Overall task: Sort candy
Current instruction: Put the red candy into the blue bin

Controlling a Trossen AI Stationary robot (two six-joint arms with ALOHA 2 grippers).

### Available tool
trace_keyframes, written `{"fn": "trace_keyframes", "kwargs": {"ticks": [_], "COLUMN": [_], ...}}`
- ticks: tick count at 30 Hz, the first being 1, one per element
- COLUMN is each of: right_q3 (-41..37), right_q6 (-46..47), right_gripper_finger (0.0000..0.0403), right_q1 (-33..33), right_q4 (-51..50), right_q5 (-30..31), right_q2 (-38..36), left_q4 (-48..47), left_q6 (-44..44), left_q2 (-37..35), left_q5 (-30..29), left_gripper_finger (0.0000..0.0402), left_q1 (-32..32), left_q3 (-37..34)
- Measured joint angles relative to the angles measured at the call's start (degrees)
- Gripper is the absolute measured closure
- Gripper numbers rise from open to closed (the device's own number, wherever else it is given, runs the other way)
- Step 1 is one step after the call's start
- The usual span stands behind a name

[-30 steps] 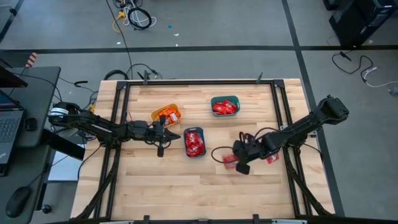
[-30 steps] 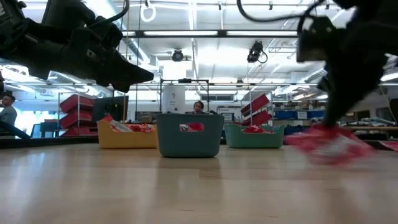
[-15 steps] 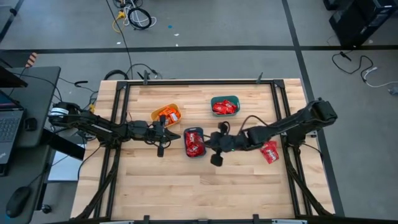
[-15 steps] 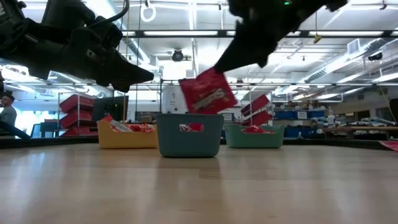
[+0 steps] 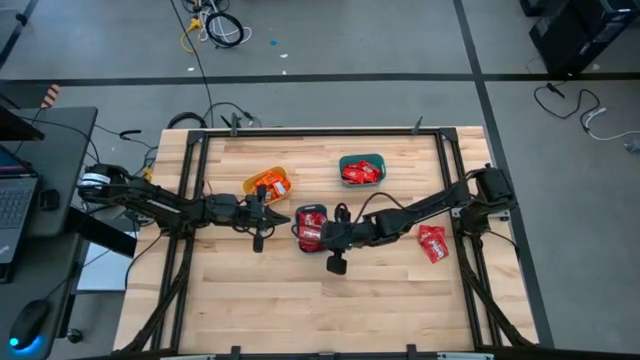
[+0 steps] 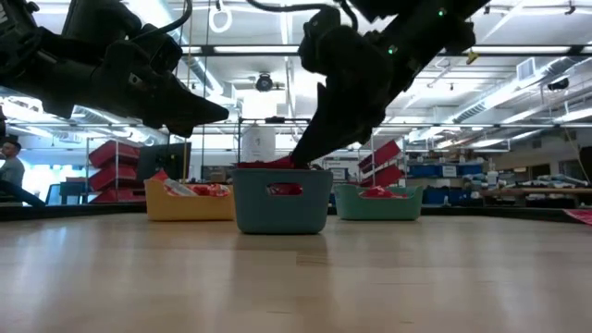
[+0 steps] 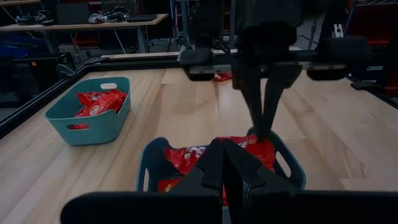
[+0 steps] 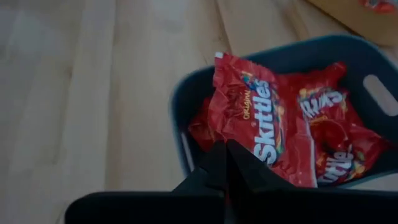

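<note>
Three small bins stand on the wooden table: a yellow one [image 5: 267, 184], a teal one [image 5: 361, 169] and a dark blue one [image 5: 312, 230], the yellow one with orange candy in it, the others with red. My right gripper [image 5: 324, 241] reaches from the right over the blue bin [image 8: 186, 93] and is shut on a red Skittles packet [image 8: 261, 118]. My left gripper [image 5: 275, 218] hovers shut above the table just left of the blue bin, holding nothing. Loose red candy lies on the table at the right. My right gripper pinches the red packet by one edge [image 8: 219, 142] between its two shut fingers. The fingers [image 7: 262, 115] slant down into the blue bin from the table's right side. The packet lies tilted on the other red packets in that bin.
Black frame rails [image 5: 455, 180] run along the table's edges. Bare wood [image 5: 300, 300] fills the near half of the table. A desk with a laptop [image 5: 15, 200] stands off the table's left; cables lie on the floor behind.
My right gripper has travelled from the loose packets at the right toward the table's left, carrying the red packet lifted clear, tipped up, and brought the packet down onto the candy in the blue bin. It has stayed shut.
</note>
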Motion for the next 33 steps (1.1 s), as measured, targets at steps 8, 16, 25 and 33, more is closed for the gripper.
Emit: {"fn": "trace_keyframes", "kwargs": {"ticks": [8, 16, 25, 33], "right_q3": [0.13, 0.11, 0.11, -0.36], "right_q6": [-0.30, -3.02, 1.33, 16.98], "right_gripper_finger": [0.0392, 0.0272, 0.0137, 0.0235], "right_q1": [-0.97, -0.92, 0.41, 7.00], "right_q4": [-0.27, -0.72, -7.83, -38.73], "right_q5": [-0.35, -0.35, -1.52, 6.81], "right_q2": [0.09, 0.07, -4.56, -13.57], "left_q4": [0.04, 0.02, -0.02, -0.26], "left_q6": [0.00, 0.00, 0.00, 0.00], "left_q2": [0.02, 0.01, 0.00, 0.02], "left_q5": [-0.01, -0.02, -0.02, -0.02], "left_gripper_finger": [0.0399, 0.0399, 0.0399, 0.0399], "left_q1": [0.00, 0.01, 0.02, 0.01], "left_q3": [0.00, 0.00, 0.00, 0.00]}}
